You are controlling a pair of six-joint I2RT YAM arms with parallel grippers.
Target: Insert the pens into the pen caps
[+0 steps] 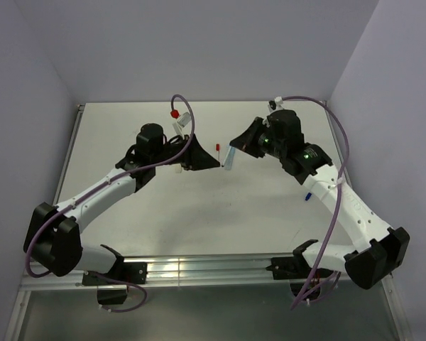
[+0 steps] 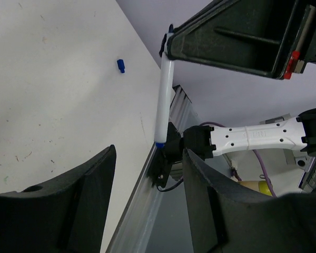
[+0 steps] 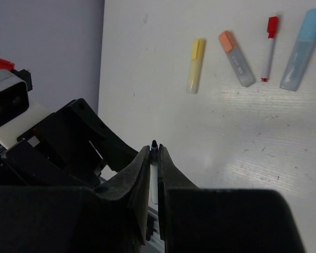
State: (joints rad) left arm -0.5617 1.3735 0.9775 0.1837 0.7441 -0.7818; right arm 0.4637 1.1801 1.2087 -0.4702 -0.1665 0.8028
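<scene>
My right gripper is shut on a thin white pen with a dark tip. In the left wrist view this pen hangs down from the right gripper's fingers, its dark blue end lowest. My left gripper is open with nothing between its jaws, and faces the right gripper over the table's middle. A dark blue pen cap lies alone on the table. Four capped pens lie in a row: yellow, orange, thin red and light blue.
The thin red pen lies between the two gripper tips in the top view. The left gripper covers the table just left of it. An aluminium rail runs along the table's near edge. Walls close the back and sides.
</scene>
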